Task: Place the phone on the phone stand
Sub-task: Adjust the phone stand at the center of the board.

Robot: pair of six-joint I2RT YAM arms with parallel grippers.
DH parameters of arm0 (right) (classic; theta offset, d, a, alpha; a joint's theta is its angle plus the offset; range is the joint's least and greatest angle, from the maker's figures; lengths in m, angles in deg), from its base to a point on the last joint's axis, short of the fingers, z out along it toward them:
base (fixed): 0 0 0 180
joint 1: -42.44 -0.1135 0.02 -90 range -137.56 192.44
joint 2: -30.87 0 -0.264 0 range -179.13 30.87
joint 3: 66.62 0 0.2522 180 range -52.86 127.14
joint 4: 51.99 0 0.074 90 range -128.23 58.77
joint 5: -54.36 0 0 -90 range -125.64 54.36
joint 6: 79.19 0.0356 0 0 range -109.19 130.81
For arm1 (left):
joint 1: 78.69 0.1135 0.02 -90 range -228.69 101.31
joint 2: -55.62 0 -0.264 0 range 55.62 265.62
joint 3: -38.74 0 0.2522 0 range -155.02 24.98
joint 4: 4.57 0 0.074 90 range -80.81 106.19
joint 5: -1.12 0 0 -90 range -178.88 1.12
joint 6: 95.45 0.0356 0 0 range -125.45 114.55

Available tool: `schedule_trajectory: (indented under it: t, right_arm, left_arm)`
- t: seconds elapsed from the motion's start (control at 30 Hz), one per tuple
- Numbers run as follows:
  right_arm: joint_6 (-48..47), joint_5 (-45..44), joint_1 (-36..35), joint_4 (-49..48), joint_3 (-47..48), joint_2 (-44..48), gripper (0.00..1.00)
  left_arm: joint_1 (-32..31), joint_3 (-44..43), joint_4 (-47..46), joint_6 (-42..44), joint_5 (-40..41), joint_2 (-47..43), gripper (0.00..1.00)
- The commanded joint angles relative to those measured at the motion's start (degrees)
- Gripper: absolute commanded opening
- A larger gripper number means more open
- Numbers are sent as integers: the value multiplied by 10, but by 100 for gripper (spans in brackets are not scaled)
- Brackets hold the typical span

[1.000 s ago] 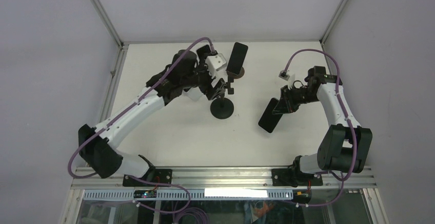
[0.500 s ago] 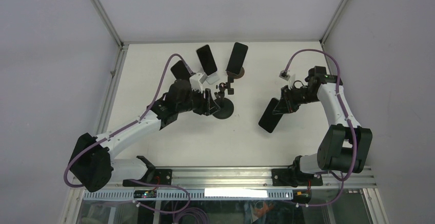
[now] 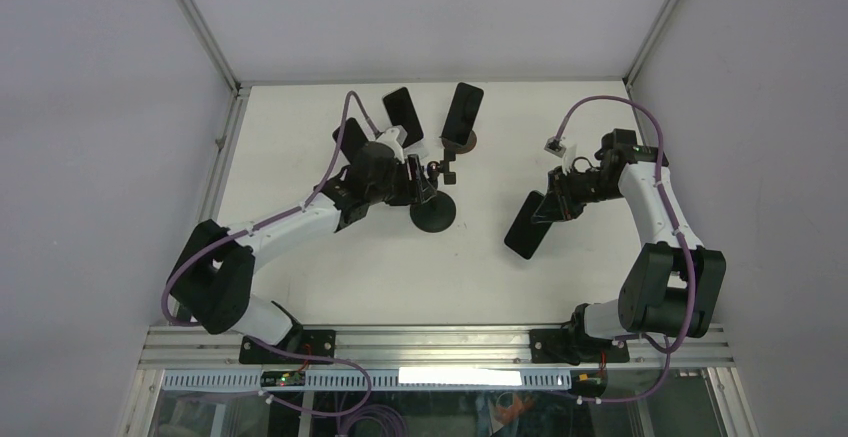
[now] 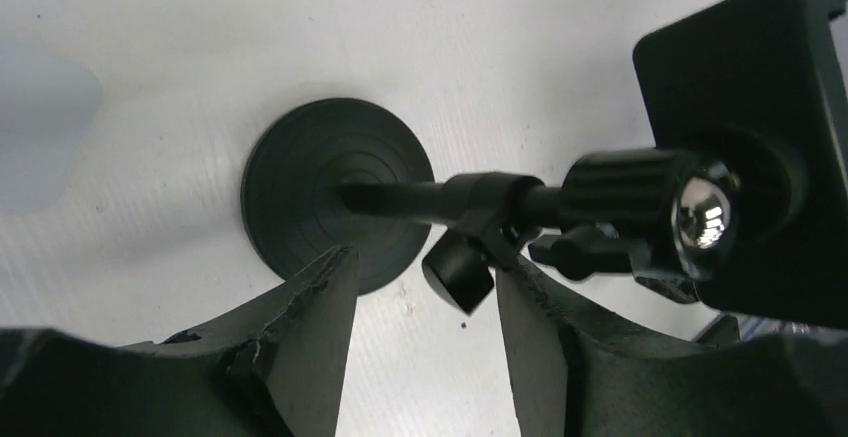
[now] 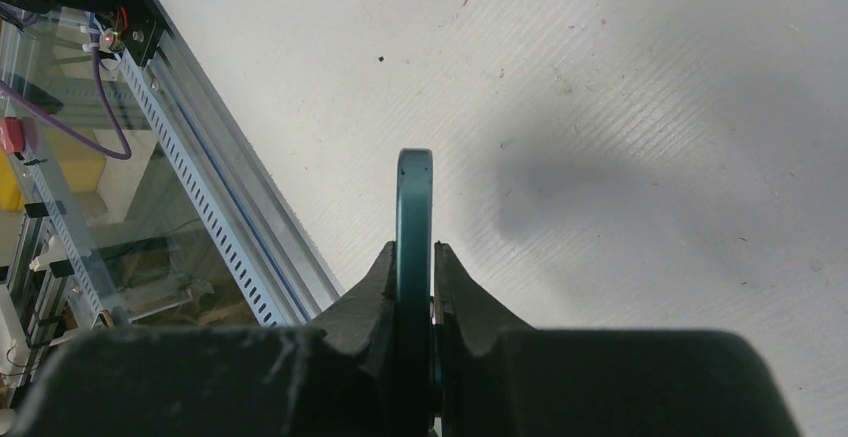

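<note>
The empty phone stand has a round black base [image 3: 433, 215] [image 4: 338, 195], a thin stem and a flat black holder plate [image 4: 750, 147]. My left gripper [image 3: 430, 181] [image 4: 425, 262] is low beside it, jaws open on either side of the stem's clamp knob [image 4: 458, 272]. The right finger [image 4: 540, 347] touches the clamp and the left finger [image 4: 320, 337] stands apart. To the right, the dark phone [image 3: 525, 227] hangs tilted above the table with my right gripper [image 3: 553, 204] [image 5: 415, 257] shut on its upper end. The phone's teal edge [image 5: 415, 207] shows between the fingers.
At the back stands a second stand [image 3: 462, 141] carrying a black phone [image 3: 463, 109]. Two more black phones [image 3: 403, 109] [image 3: 350, 137] lie at the back left, by the left arm. The table's front rail [image 5: 220, 217] runs below the held phone.
My left gripper has swung from the back phones down to the empty stand's stem, and its jaws have narrowed. The right arm and its phone have not moved.
</note>
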State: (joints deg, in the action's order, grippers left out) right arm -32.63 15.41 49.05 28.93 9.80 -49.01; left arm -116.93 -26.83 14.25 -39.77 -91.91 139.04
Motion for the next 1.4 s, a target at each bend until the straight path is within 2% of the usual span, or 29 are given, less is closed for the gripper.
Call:
schedule_trajectory:
  t: [0.0, 0.13, 0.27, 0.43, 0.57, 0.67, 0.77, 0.83, 1.0, 1.17, 1.27, 1.37]
  right_arm:
    - [-7, 27, 6, 4, 3, 8, 0]
    - [-9, 29, 8, 6, 4, 7, 0]
    - [-10, 30, 8, 7, 4, 7, 0]
    - [-11, 31, 8, 9, 4, 8, 0]
    - [-12, 33, 8, 10, 4, 9, 0]
    - [-12, 32, 9, 10, 4, 10, 0]
    - [-12, 34, 12, 11, 3, 11, 0]
    - [-13, 34, 12, 10, 2, 10, 0]
    - [-14, 34, 12, 12, 4, 8, 0]
    - [-15, 34, 12, 12, 4, 9, 0]
    - [-15, 34, 12, 11, 4, 7, 0]
    - [-15, 34, 12, 11, 5, 5, 0]
  left_arm:
    - [-1, -44, -8, -4, 33, 21, 44]
    - [0, -66, 22, 37, 55, 29, 31]
    - [8, -85, 47, 128, 11, 29, 15]
    - [61, -121, 105, 222, -125, 42, 14]
    - [134, -159, 138, 250, -274, 81, 28]
    - [169, -185, 161, 247, -321, 109, 38]
    - [171, -178, 163, 248, -304, 88, 51]
    - [171, -164, 163, 247, -284, 63, 56]
    - [171, -105, 175, 236, -219, -21, 59]
    - [171, -34, 169, 187, -191, -141, 59]
    - [171, 8, 122, 132, -206, -211, 59]
    - [170, 35, 77, 32, -200, -259, 62]
